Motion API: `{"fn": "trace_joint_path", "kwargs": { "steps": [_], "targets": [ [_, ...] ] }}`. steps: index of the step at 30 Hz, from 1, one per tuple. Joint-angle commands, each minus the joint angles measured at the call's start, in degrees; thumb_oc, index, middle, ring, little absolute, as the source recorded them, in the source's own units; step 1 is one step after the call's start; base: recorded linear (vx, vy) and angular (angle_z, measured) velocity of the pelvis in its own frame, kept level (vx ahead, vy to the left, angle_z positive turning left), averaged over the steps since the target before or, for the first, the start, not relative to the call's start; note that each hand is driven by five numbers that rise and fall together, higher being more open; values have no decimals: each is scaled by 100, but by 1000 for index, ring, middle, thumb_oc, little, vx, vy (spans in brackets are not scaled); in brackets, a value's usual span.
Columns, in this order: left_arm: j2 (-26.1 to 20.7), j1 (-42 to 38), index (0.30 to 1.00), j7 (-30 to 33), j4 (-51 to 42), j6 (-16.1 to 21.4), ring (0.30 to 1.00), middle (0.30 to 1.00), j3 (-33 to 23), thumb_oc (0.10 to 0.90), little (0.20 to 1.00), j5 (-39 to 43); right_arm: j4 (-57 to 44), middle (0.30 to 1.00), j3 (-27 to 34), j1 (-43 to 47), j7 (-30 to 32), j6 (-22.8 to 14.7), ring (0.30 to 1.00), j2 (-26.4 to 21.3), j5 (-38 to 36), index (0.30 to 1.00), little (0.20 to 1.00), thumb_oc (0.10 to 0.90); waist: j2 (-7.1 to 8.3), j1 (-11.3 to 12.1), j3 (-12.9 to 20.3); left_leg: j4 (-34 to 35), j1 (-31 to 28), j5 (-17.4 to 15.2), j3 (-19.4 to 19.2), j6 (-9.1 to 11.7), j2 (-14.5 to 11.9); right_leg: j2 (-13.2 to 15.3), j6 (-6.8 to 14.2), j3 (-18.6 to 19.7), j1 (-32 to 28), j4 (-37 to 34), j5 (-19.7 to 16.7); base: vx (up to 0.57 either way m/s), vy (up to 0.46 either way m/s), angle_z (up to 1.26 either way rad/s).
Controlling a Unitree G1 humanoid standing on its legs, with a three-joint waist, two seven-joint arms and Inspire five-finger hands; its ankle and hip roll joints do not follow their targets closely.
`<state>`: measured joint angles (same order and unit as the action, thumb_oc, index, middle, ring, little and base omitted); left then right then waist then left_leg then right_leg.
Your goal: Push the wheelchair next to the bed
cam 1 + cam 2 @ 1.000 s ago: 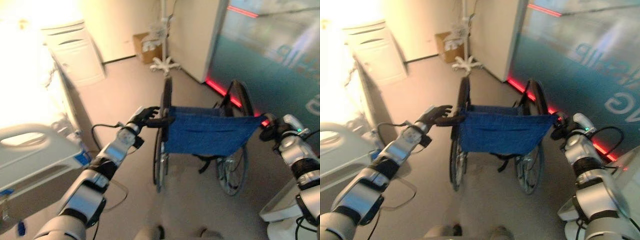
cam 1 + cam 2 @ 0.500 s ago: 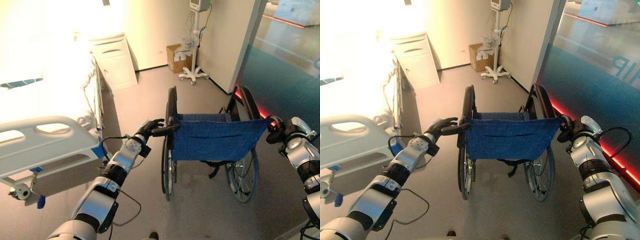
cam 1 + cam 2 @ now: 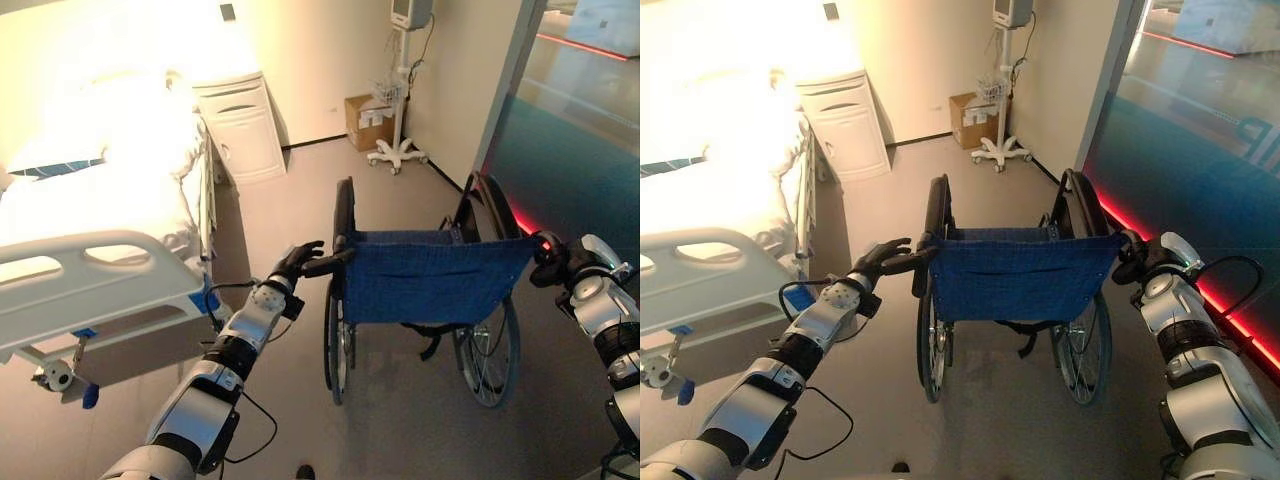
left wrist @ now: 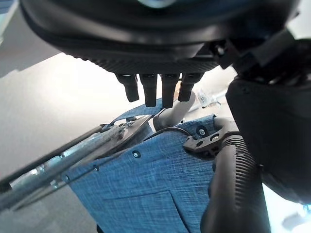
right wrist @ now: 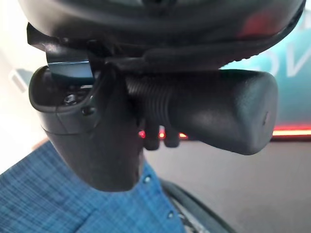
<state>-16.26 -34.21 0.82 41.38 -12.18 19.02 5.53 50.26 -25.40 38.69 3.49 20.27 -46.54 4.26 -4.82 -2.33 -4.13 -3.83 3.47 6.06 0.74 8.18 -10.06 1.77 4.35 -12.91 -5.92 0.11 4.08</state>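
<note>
The wheelchair (image 3: 420, 290) is seen from behind on the bare floor, well apart from the bed (image 3: 100, 250), which lies to the robot's left. Its right push handle (image 5: 204, 116) has the right robot hand (image 3: 1140, 262) resting at it, fingers nearly spread, not curled round the ribbed grip. The left robot hand (image 3: 880, 262) is laid at the left push handle (image 4: 233, 184) with its fingers fairly straight and relaxed; a closed grasp is not shown there. The step in hand is judged to be the pushing itself, with most of the way yet to be covered. A forward push with a steer to the left is called for next, so that the chair is brought alongside the bed rail (image 3: 90, 270). A smooth pale floor (image 3: 400, 420) is underfoot. A white cabinet (image 3: 240, 125), a cardboard box (image 3: 365, 115) and a wheeled monitor stand (image 3: 398, 150) are set by the far wall, and a glass partition (image 3: 1200, 150) is to the right.
</note>
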Motion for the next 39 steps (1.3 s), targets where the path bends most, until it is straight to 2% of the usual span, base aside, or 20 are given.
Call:
{"fn": "trace_joint_path", "kwargs": {
  "steps": [1,3,4,7,8,10,12,13,17,18,20,21,22,24,26,28,31,32,35,39],
  "targets": [
    [-603,1066,300,64,1190,-693,300,300,609,400,300,-626,-745,300,-705,98,-1262,-1437,300,1496,-235,300,300,400,716,278,-628,-1186,-460,13,-639,-327,-230,311,-245,-148,391,475,-224,101,-257,39],
    [-563,1084,300,-15,1154,-632,300,300,630,400,300,-665,-552,300,-650,56,-1252,-1532,300,1497,-265,300,300,400,759,306,-640,-1556,-331,-24,-853,-362,-207,259,-311,-277,260,484,-168,131,-220,39],
    [-543,1087,300,-58,1146,-625,300,300,649,400,300,-696,-457,300,-640,52,-1241,-1565,300,1507,-310,300,300,400,758,357,-667,-1611,-275,-138,-807,-402,-76,240,-306,-284,177,483,-145,149,-105,11],
    [-494,1128,300,-98,1038,-632,300,300,722,400,300,-743,-213,300,-629,85,-1211,-1633,300,1581,-346,300,300,400,733,545,-703,-1510,-50,-450,-623,-542,580,200,-253,-222,54,475,-143,161,-44,-36],
    [-479,1145,300,-126,903,-622,300,300,799,400,300,-778,-120,300,-639,124,-1109,-1589,300,1660,-390,300,300,400,639,708,-805,-1396,340,-296,-887,-479,896,76,-246,-257,-187,367,-117,188,-18,2],
    [-490,1160,300,-125,763,-641,300,300,891,400,300,-740,-40,300,-625,140,-1037,-1611,300,1719,-329,300,300,400,552,859,-886,-1239,673,-145,-1077,-441,1118,-18,-234,-229,-423,282,-66,200,16,15],
    [-530,1147,300,-111,590,-685,300,300,975,400,300,-675,110,300,-650,243,-971,-1722,300,1735,-336,300,300,400,415,1053,-902,-664,1010,141,-1384,-431,1277,-174,-205,-211,-626,200,-23,291,62,-6],
    [-510,1143,300,-77,569,-734,300,300,962,400,300,-671,170,300,-631,260,-997,-1733,300,1753,-385,300,300,400,455,1058,-865,-587,891,-82,-1458,-480,1320,-117,-165,-258,-656,195,43,240,80,-33],
    [-547,1164,300,-120,674,-721,300,300,887,400,300,-713,264,300,-592,234,-1101,-1730,300,1854,-300,300,300,400,472,1083,-690,-303,576,-260,-1419,-761,1371,-84,-52,-311,-573,378,31,224,113,-64],
    [-624,1185,300,-244,659,-759,300,300,884,400,300,-822,249,300,-588,170,-1088,-1681,300,1907,-367,300,300,400,492,1074,-582,-39,342,-328,-1453,-932,1409,-48,99,-297,-564,842,-1,310,149,-10],
    [-690,1167,300,-353,716,-741,300,300,917,400,300,-974,299,300,-539,128,-1089,-1730,300,1940,-406,300,300,400,519,1080,-469,188,233,-318,-1421,-1048,1480,-52,240,-255,-538,1280,-106,292,136,34],
    [-746,1131,300,-379,753,-765,300,300,1000,400,300,-1049,241,300,-499,12,-1036,-1727,300,1961,-517,300,300,400,525,1028,-394,336,123,-304,-1325,-1136,1533,-43,445,-136,-246,2084,-468,229,116,53],
    [-761,1096,300,-406,781,-792,300,300,1041,400,300,-1099,196,300,-461,-64,-1011,-1723,300,1955,-610,300,300,400,465,973,-363,371,66,-319,-1258,-1166,1490,-25,500,-71,29,2498,-659,217,115,31],
    [-739,929,300,-504,911,-849,300,300,1154,400,300,-1164,143,300,-337,-222,-1031,-1766,300,1928,-610,300,300,400,350,778,-412,405,-138,-386,-1028,-1188,1415,140,469,50,643,2976,-726,195,52,2],
    [-724,816,300,-618,1015,-858,300,300,1225,400,300,-1223,127,300,-320,-275,-978,-1777,300,1933,-618,300,300,400,304,669,-470,367,-249,-429,-868,-1170,1378,229,410,142,927,2867,-723,171,-44,34],
    [-735,649,300,-827,1072,-947,300,300,1334,400,300,-1402,20,300,-303,-319,-833,-1722,300,1931,-775,300,300,400,297,481,-627,305,-478,-626,-626,-1180,1371,430,375,347,1359,2411,-957,170,-145,34],
    [-732,420,300,-929,1100,-1013,300,300,1450,400,300,-1440,-140,300,-219,-343,-615,-1710,300,1853,-995,300,300,400,467,210,-849,174,-710,-1075,-243,-1217,1509,800,495,659,1884,1049,-1515,241,-217,53],
    [-713,387,300,-919,1098,-1029,300,300,1464,400,300,-1421,-182,300,-187,-345,-606,-1719,300,1821,-1016,300,300,400,466,160,-889,151,-784,-1170,-169,-1207,1502,853,520,687,1945,740,-1560,349,-239,41],
    [-651,371,300,-880,1099,-955,300,300,1461,400,300,-1436,-357,300,-56,-313,-547,-1625,300,1743,-1091,300,300,400,429,70,-925,76,-893,-1317,33,-1173,1445,847,509,863,1975,123,-1410,261,-175,-11],
    [-586,466,300,-677,1113,-942,300,300,1428,400,300,-1314,-431,300,-62,-191,-580,-1461,300,1775,-1206,300,300,400,540,72,-850,-200,-755,-1359,114,-1101,1435,719,499,1021,1578,363,-1262,281,-251,93]
  ]
}}
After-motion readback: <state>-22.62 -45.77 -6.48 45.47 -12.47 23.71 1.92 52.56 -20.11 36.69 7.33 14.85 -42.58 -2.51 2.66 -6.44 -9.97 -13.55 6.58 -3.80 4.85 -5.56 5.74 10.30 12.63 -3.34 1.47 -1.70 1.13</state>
